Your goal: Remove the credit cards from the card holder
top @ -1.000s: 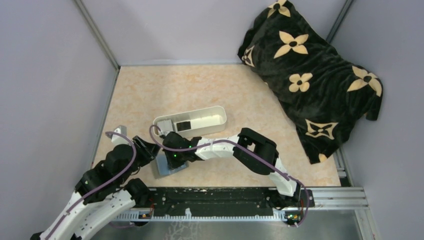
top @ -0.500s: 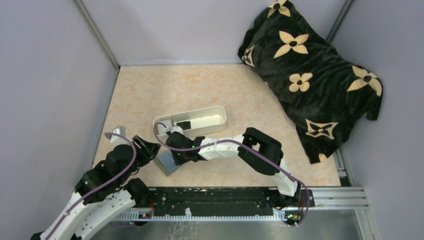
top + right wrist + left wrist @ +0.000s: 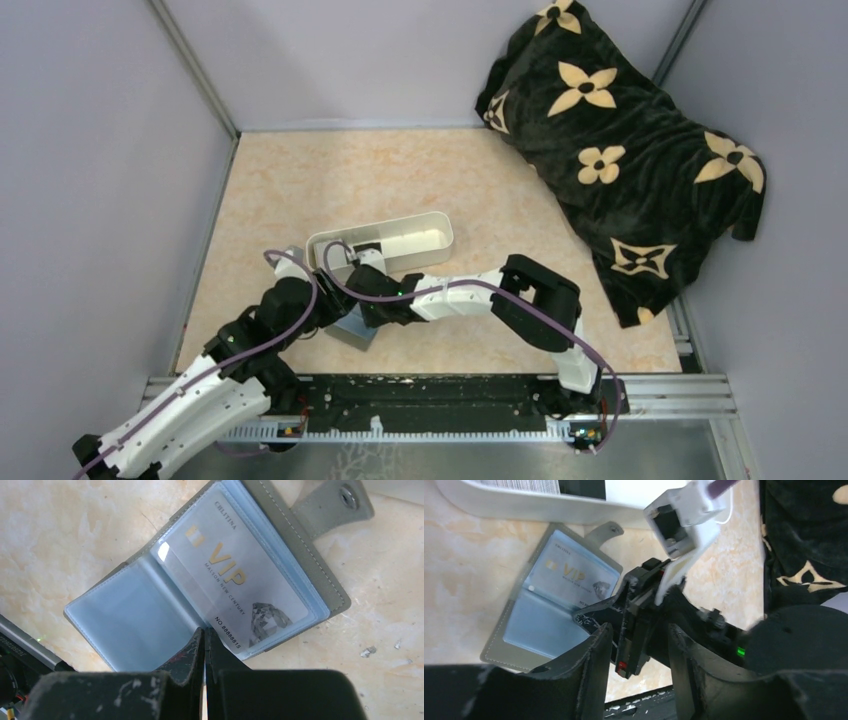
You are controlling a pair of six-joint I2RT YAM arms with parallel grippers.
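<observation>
The grey card holder (image 3: 125, 615) lies open on the table, blue-grey pockets up. A pale credit card (image 3: 235, 585) printed "VIP" sits in its right pocket; the left pocket looks empty. My right gripper (image 3: 204, 632) is shut, its tips pressed on the fold at the card's lower corner, with nothing visible between them. My left gripper (image 3: 639, 635) is open in the air above the card holder (image 3: 539, 625), its fingers (image 3: 599, 650) well above the right gripper's fingers. From above, both grippers (image 3: 338, 318) (image 3: 362, 312) meet over the card holder (image 3: 352, 332).
A long white tray (image 3: 430, 232) stands just behind the card holder, with a black card (image 3: 365, 246) lying in it. A black blanket with cream flowers (image 3: 620, 130) fills the back right corner. Grey walls close in the left and back.
My left arm has swung right, up to the card holder and the right gripper. The card holder has shifted a little right and turned. The right gripper has stayed shut on it.
</observation>
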